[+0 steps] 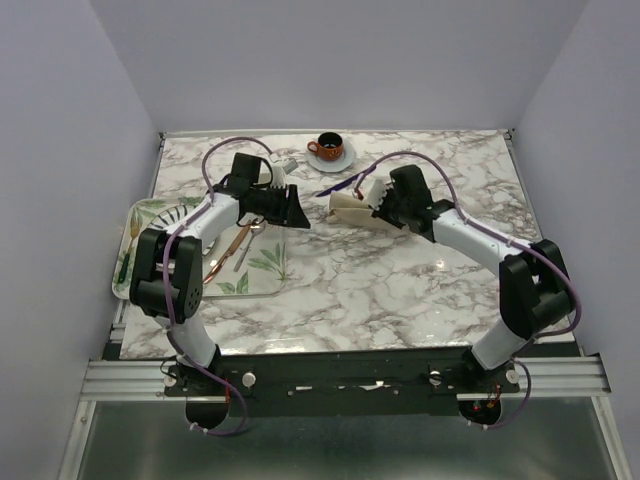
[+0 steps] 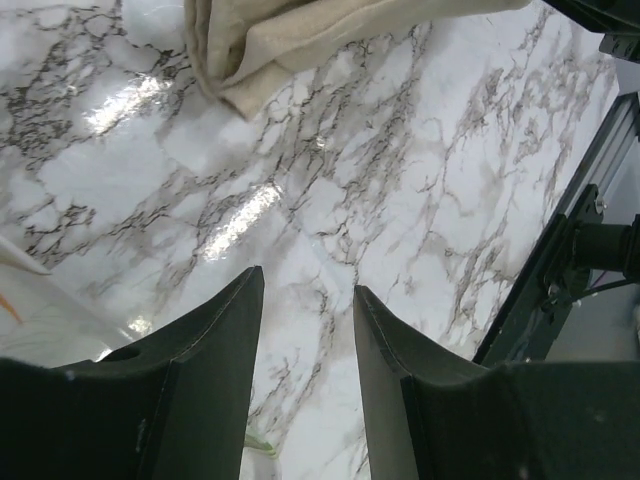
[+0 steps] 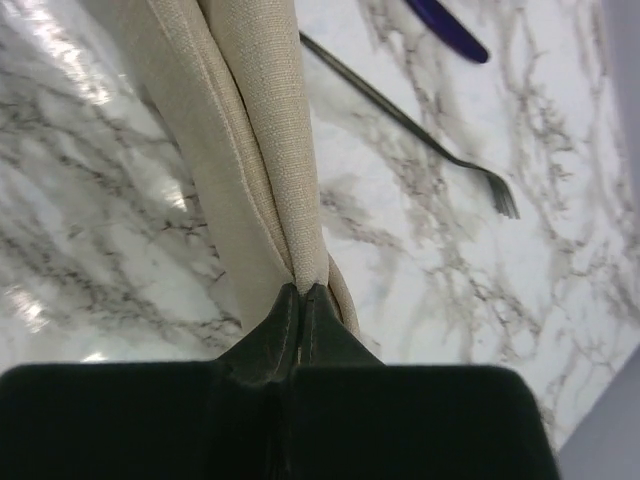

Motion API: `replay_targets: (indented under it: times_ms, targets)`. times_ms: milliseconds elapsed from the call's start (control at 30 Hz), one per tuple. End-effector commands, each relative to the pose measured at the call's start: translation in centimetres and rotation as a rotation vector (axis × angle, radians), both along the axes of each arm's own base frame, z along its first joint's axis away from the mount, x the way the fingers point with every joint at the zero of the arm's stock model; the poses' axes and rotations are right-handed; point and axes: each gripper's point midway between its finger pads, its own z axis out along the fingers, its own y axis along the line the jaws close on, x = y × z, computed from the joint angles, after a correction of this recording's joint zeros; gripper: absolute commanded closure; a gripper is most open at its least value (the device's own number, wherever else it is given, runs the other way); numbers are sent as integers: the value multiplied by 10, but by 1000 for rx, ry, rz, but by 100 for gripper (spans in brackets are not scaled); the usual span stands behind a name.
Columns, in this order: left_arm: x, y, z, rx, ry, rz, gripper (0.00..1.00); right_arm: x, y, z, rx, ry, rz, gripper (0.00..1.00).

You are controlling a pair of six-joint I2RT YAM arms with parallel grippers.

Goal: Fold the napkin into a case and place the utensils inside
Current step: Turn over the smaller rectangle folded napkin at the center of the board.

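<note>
Marble tabletop (image 1: pixel 400 290), napkin held at centre.
Left fingers (image 2: pixel 215 350) apart and empty, mid-left over bare marble; napkin (image 1: pixel 352 210) bunched at centre, pinched between closed right fingers (image 3: pixel 270 345); fork (image 3: pixel 420 135) and purple knife (image 3: pixel 445 28) beside it.

Tray (image 1: pixel 150 210) sits at left edge of table (image 1: pixel 400 290), cutlery (image 1: pixel 229 251) on it. Napkin (image 1: pixel 352 208) mid-table, right of tray. Fork (image 3: pixel 420 140) just beside napkin, knife (image 3: pixel 447 30) beyond fork. Cup (image 1: pixel 329 146) on saucer (image 1: pixel 345 156) behind napkin, near back edge.
</note>
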Motion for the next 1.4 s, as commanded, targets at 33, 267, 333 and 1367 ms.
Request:
replay_targets:
  times_ms: [33, 267, 333, 1367]
  targets:
    - [3, 16, 14, 17, -46, 52, 49, 32, -12, 40, -54, -344, -78, 99]
    - [-8, 27, 12, 15, -45, 79, 49, 5, -7, 22, -124, -460, -27, 99]
    - [-13, 31, 11, 16, -43, 84, 49, -10, -2, 17, -129, -483, -6, 99]
    - [-40, 30, 22, 106, -151, -69, 57, -185, 77, -14, -72, -129, 294, 7]
